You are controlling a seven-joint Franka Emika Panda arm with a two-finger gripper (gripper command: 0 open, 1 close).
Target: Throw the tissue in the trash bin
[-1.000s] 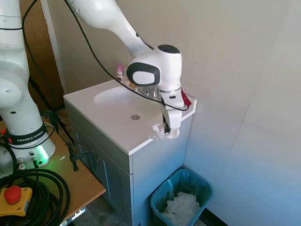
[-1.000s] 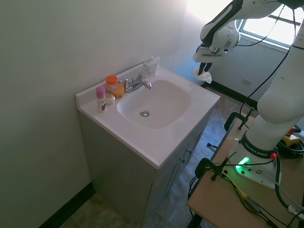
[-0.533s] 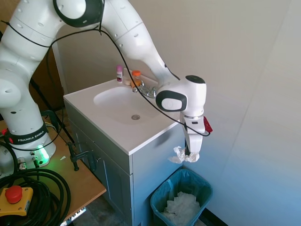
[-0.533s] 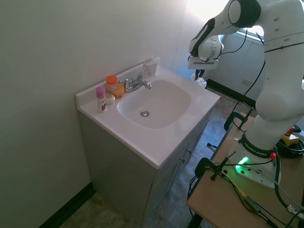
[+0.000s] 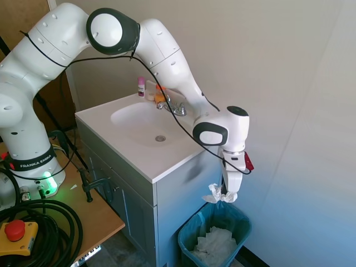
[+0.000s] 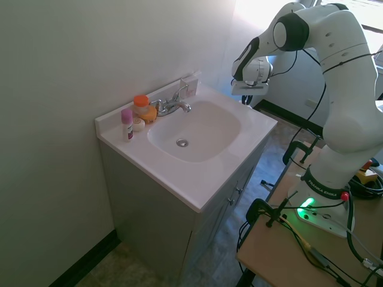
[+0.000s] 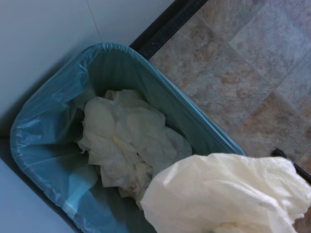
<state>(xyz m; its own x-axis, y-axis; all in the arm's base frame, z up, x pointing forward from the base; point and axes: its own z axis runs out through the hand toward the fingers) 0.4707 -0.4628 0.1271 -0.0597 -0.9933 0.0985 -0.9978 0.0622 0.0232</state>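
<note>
Already the carrying part looks mostly done. Closest to the wrist camera, the tissue [image 7: 228,194] fills the near corner of its picture as a crumpled white wad, and the first exterior view shows the same wad [image 5: 219,194] hanging from the gripper [image 5: 227,196], whose jaws are clamped on it, so it is off the worktop [image 5: 139,147] and in the air.

Just below it stands the trash bin [image 5: 189,236], lined with a teal-blue bag, on the floor beside the sink cabinet [image 5: 178,206]. From the side view the tissue hangs right over the bin's rim on the cabinet side, and the wrist view looks down into the open bin [image 7: 53,116], so my judgement is that the wad is over the opening or very near its edge; which exactly, I cannot tell. Inside the bin lies a flatter heap of white crumpled paper [image 7: 129,136].

What is left, as I judge it, is perhaps a small shift toward the bin's middle, then letting go so the wad drops in.

Farther off, the second exterior view shows the arm reaching past the basin's far corner; the wad itself is hidden there.
</note>
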